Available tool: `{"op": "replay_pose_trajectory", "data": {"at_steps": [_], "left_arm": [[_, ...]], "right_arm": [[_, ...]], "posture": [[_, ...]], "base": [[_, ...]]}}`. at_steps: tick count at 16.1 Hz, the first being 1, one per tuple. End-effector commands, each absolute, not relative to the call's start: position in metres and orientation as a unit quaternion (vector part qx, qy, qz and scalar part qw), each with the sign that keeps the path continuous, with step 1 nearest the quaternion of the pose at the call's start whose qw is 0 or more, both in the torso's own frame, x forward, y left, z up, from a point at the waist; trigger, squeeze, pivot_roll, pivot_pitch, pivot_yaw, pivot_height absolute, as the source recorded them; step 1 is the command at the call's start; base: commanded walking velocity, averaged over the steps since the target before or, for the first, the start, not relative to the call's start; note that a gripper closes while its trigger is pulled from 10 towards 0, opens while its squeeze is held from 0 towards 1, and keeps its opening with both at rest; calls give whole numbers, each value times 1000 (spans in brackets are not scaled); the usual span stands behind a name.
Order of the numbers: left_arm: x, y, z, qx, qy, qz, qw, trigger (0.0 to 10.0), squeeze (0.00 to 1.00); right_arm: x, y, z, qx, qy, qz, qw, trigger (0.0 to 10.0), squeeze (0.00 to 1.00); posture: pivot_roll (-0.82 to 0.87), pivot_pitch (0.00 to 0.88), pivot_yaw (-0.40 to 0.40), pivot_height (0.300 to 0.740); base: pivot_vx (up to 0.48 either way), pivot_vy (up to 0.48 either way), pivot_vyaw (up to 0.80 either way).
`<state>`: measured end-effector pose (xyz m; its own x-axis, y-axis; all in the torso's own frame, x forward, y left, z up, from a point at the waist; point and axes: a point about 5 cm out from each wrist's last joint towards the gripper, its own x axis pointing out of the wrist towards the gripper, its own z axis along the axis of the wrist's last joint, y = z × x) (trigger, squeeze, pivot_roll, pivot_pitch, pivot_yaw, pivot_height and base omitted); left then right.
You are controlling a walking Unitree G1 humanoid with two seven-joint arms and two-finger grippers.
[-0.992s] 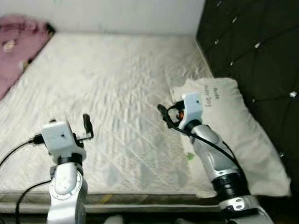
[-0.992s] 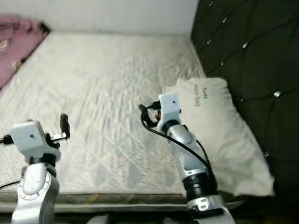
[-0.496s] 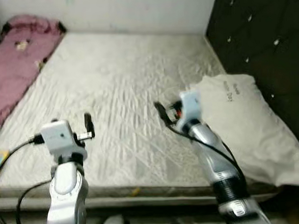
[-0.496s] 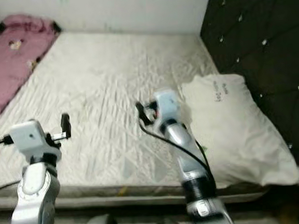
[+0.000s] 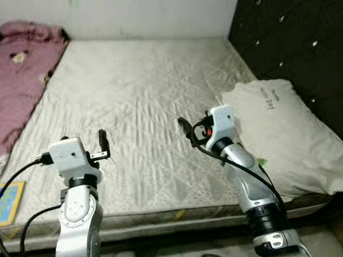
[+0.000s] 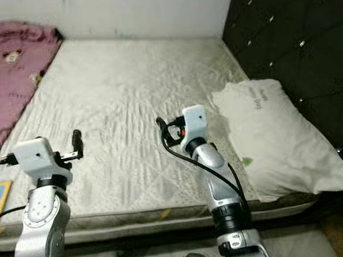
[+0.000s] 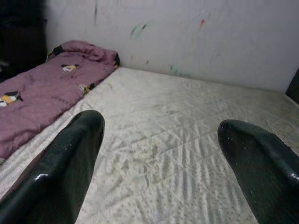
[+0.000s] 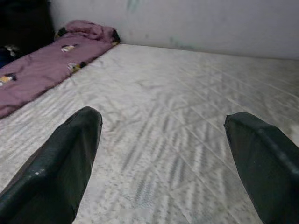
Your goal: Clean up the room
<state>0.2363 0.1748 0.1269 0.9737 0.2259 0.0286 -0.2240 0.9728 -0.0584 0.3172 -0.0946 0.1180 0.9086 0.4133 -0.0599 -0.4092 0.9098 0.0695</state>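
The robot stands at the near edge of a big bed with a pale quilted cover. Both arms are held up in front of it, over the near part of the bed. The left gripper is on the left side and its two black fingers are spread wide apart with nothing between them. The right gripper is near the middle of the bed, just beside the pillow, and its fingers are spread wide too, also holding nothing. A white pillow lies at the right side of the bed, next to the dark padded headboard. It sits a bit crooked, and its near corner hangs over the edge of the bed. A small green thing shows beside the pillow, but it is too small to tell what it is. A pink blanket with little cartoon pictures lies bunched up along the far left side of the bed, reaching to the wall. A flat blue and yellow thing, maybe a book, lies low on the left, on the bed. The cleaning looks like it has hardly begun, I think. The middle of the bed is bare and smooth, but the blanket is not folded, the pillow is not straight, and the flat thing has not been picked up.
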Motion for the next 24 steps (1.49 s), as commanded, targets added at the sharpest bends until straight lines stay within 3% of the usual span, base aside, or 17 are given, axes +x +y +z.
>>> {"op": "replay_pose_trajectory", "data": {"at_steps": [1, 24], "left_arm": [[236, 181, 129, -13, -22, 128, 991, 10000, 0], [237, 182, 130, -20, -21, 137, 990, 10000, 0]], "right_arm": [[318, -82, 123, 27, 30, 234, 971, 10000, 0], [322, -77, 118, 15, 43, 248, 968, 10000, 0]], "posture": [[53, 0, -46, 740], [50, 0, -50, 740]], "base": [[0, 480, 0], [0, 480, 36]]}}
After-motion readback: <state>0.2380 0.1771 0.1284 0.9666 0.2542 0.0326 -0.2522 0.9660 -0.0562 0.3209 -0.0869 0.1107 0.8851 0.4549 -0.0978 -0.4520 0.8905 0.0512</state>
